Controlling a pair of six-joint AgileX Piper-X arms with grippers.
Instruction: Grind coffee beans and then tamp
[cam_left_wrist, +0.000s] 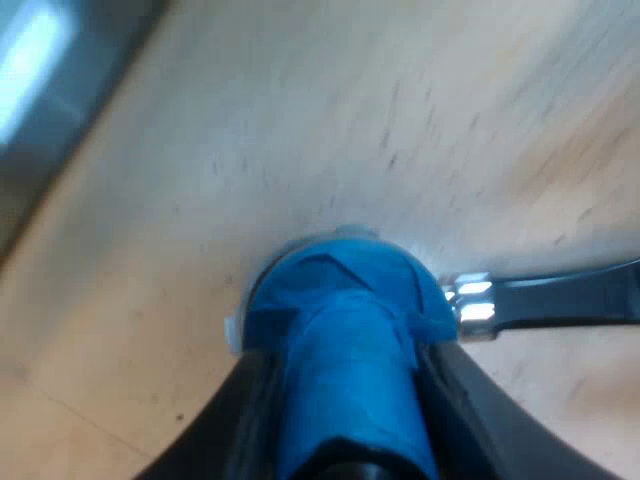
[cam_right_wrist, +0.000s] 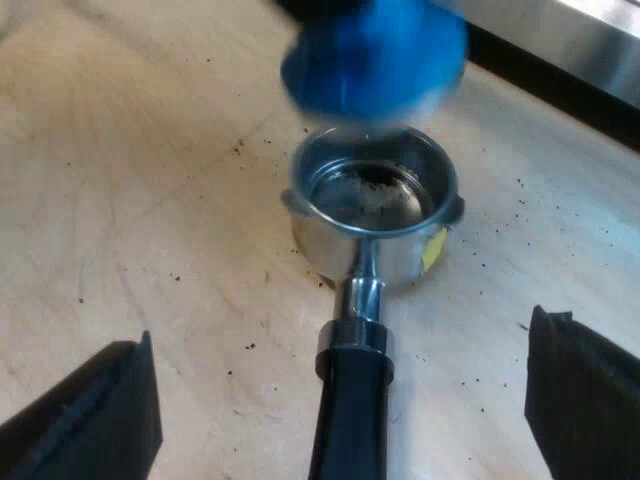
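My left gripper (cam_left_wrist: 350, 405) is shut on the blue tamper (cam_left_wrist: 345, 330), which it holds base down just over the metal holder's basket. Most of the basket is hidden under the tamper, and the holder's dark handle (cam_left_wrist: 570, 300) sticks out sideways from beneath it. In the right wrist view the holder (cam_right_wrist: 375, 205) lies on the wooden table with the tamper (cam_right_wrist: 375, 55) hovering a little above its rim. Inside the basket I see bare metal and a few dark grounds. My right gripper (cam_right_wrist: 340, 420) is open, its fingers wide apart on either side of the handle (cam_right_wrist: 350, 400) without touching it.
The espresso machine's metal body (cam_right_wrist: 570, 30) stands close behind the holder, and a grey metal surface (cam_left_wrist: 50, 70) edges the wooden table (cam_left_wrist: 400, 120). Loose coffee grounds (cam_right_wrist: 240, 150) speckle the wood around the holder.
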